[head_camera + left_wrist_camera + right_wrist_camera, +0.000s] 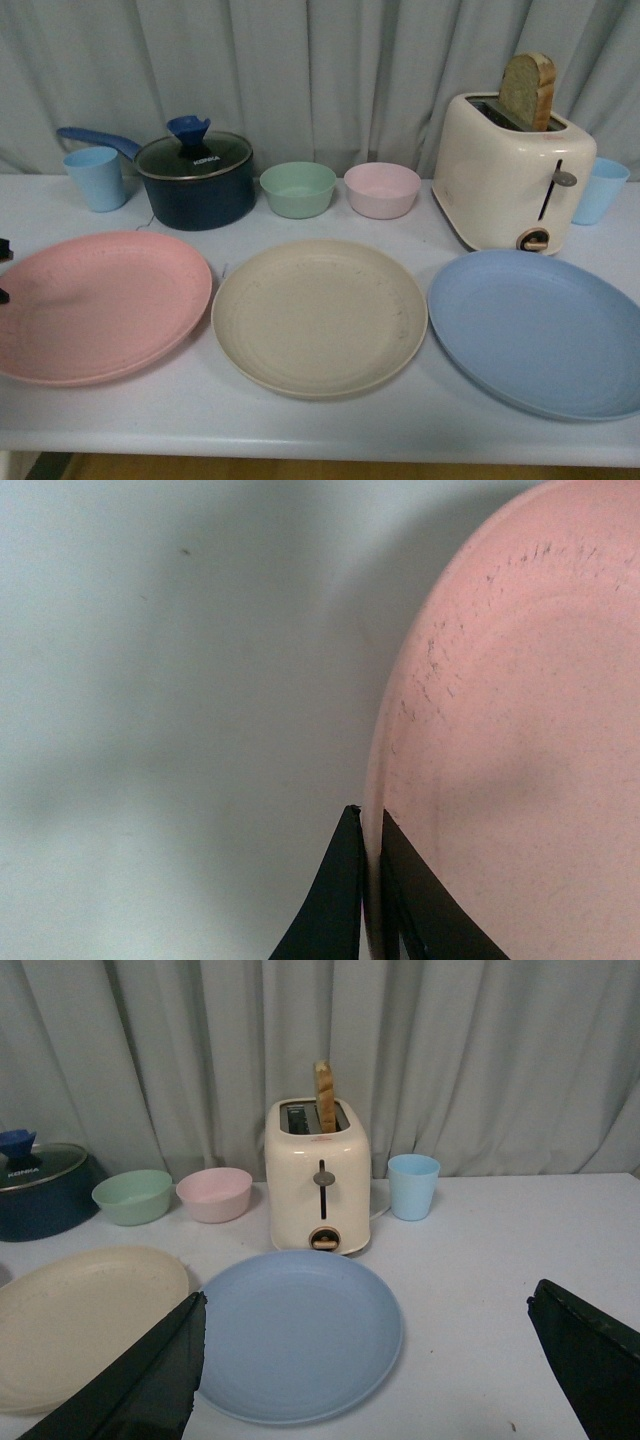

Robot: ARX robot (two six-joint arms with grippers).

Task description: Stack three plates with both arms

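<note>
Three plates lie in a row on the white table: the pink plate (100,305) at the left, the beige plate (320,315) in the middle, the blue plate (545,330) at the right. My left gripper (368,820) is shut on the rim of the pink plate (510,730); only a black bit of it (3,270) shows at the front view's left edge. My right gripper (365,1305) is open and empty, pointing level toward the toaster from short of the blue plate (295,1335), with the beige plate (80,1315) beside it. It is out of the front view.
Behind the plates stand a cream toaster (510,175) with bread, a dark blue lidded pot (195,175), a green bowl (297,188), a pink bowl (381,188) and two blue cups (97,178) (603,190). A curtain hangs behind. The table's front edge (320,450) is near.
</note>
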